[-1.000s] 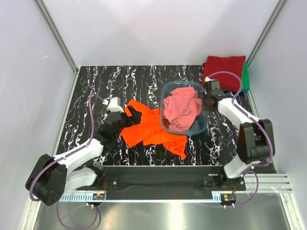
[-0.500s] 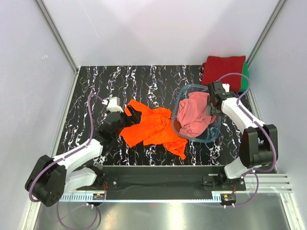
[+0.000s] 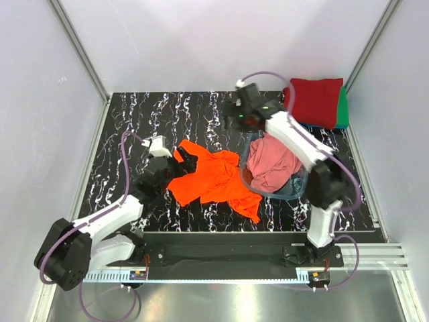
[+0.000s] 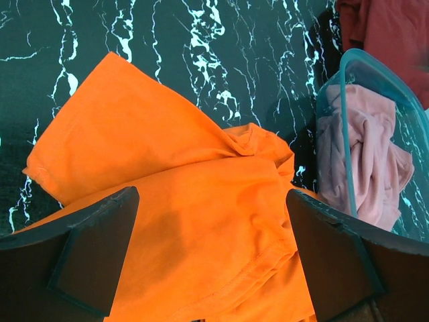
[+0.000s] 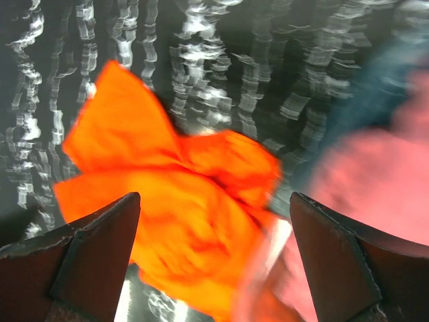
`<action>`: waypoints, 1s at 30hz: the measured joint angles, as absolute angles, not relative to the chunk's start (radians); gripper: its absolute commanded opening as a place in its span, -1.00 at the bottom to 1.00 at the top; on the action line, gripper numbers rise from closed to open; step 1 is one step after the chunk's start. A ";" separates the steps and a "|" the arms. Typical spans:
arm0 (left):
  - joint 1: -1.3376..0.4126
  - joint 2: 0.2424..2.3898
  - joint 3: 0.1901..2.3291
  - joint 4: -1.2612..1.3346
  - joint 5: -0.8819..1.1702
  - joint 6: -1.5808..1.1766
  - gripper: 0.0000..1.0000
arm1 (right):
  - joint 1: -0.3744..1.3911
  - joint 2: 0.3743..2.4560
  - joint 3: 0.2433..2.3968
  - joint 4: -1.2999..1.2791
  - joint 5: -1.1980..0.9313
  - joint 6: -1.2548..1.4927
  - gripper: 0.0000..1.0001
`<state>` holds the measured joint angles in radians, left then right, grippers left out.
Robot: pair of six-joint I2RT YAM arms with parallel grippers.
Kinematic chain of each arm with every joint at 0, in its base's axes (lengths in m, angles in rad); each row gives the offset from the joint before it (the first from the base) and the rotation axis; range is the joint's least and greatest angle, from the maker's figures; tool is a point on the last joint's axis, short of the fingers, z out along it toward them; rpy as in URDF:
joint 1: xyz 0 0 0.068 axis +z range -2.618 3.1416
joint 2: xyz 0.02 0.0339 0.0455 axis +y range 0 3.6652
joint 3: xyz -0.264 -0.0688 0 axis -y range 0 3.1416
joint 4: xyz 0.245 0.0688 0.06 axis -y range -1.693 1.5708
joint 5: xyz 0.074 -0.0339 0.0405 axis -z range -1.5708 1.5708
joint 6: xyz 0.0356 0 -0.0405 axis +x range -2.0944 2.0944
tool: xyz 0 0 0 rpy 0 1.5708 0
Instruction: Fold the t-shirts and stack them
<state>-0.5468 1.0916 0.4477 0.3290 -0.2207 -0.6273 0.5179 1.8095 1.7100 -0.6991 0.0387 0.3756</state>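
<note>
Three pale walls [image 3: 214,47] enclose the marbled table [image 3: 134,114] holding the t-shirts [image 3: 214,180].

The short-sleeved cloth t-shirt [image 3: 214,180] spread on the table is bright orange and plain, without print. The bunched soft t-shirt [image 3: 271,164] is salmon-pink, inside a translucent blue-grey plastic tub [image 4: 342,134]. In the far right corner a folded cloth square [image 3: 314,99] is dark red, over a green folded square [image 3: 344,107]; a thin edge beneath them looks blue, though it is too small to be sure. The tabletop [image 3: 134,121] is black with white marble veins.
</note>
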 measured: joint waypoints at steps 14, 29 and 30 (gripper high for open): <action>-0.537 1.082 0.448 0.329 -0.220 -0.629 0.98 | 0.483 2.059 1.515 -0.562 -0.023 0.530 0.99; -0.531 1.082 0.448 0.329 -0.220 -0.632 0.98 | 0.234 1.596 1.007 -0.549 0.066 0.540 0.92; -0.531 1.082 0.448 0.329 -0.221 -0.634 0.98 | 0.247 1.596 1.019 -0.543 0.057 0.537 0.93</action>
<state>-0.5308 1.0817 0.4477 0.3286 -0.2207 -0.6342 0.2470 1.5959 1.0195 -0.5434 0.0574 0.5365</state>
